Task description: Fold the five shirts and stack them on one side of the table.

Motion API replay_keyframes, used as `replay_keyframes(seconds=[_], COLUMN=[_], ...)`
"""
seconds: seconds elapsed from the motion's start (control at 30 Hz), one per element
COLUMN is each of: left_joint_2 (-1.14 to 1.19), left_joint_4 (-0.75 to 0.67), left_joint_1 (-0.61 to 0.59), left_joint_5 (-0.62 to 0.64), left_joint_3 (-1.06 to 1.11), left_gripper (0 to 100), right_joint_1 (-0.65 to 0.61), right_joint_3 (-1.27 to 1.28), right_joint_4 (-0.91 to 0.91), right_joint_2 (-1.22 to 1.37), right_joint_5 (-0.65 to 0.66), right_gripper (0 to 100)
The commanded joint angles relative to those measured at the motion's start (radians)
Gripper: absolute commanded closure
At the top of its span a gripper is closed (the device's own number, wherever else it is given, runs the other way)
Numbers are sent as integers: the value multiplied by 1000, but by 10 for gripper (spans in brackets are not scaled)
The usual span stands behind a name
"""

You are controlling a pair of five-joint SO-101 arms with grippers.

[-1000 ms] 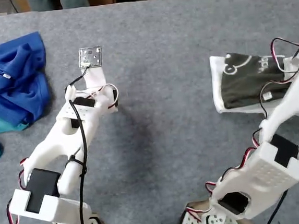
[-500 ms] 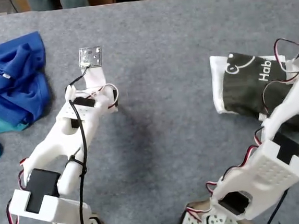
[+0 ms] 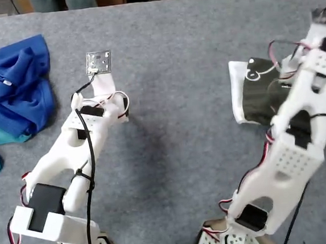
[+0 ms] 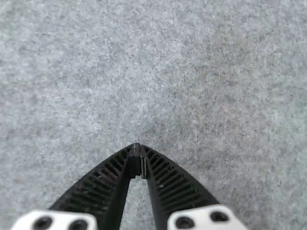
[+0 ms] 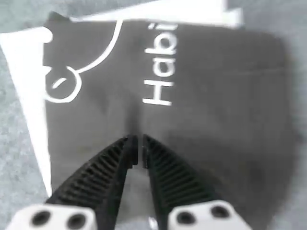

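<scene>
1. Shirt, dark and folded (image 3: 256, 94), lies at the table's (image 3: 174, 52) 3 o'clock edge, likely starting the stack.
2. Right gripper (image 5: 136, 142) hovers above it, jaws nearly together, holding nothing.
3. Left gripper (image 4: 137, 149), closed and empty, sits over bare table.
4. Crumpled blue shirts (image 3: 19, 83) wait unfolded at 10 o'clock.

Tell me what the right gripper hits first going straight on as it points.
The right gripper would likely meet the dark folded shirt first; the gap between them is unclear.
</scene>
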Motion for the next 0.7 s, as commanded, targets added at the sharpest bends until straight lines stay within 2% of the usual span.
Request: replay_keyframes(seconds=[0.0, 0.1, 0.23, 0.33, 0.4, 0.5, 0.67], left_joint_2=[-5, -5, -14, -21, -25, -21, -21], left_joint_4=[-6, -6, -2, 132, 288, 489, 620], left_joint_1=[-1, -1, 1, -51, -133, -317, -699], left_joint_5=[3, 3, 3, -54, -106, -163, -328], left_joint_3=[-47, -47, -68, -193, -320, -486, -670], left_gripper=[971, 971, 971, 970, 970, 970, 969], right_joint_1=[-32, -37, -51, -98, -137, -184, -288], right_joint_3=[-10, -62, -252, -452, -572, -720, -780], right_joint_4=[-52, -21, 166, 313, 336, 338, 341], right_joint_2=[142, 206, 179, 145, 127, 105, 44], right_joint_5=[-69, -106, -121, -115, -114, -118, -121], right_gripper=[984, 984, 984, 984, 984, 984, 984])
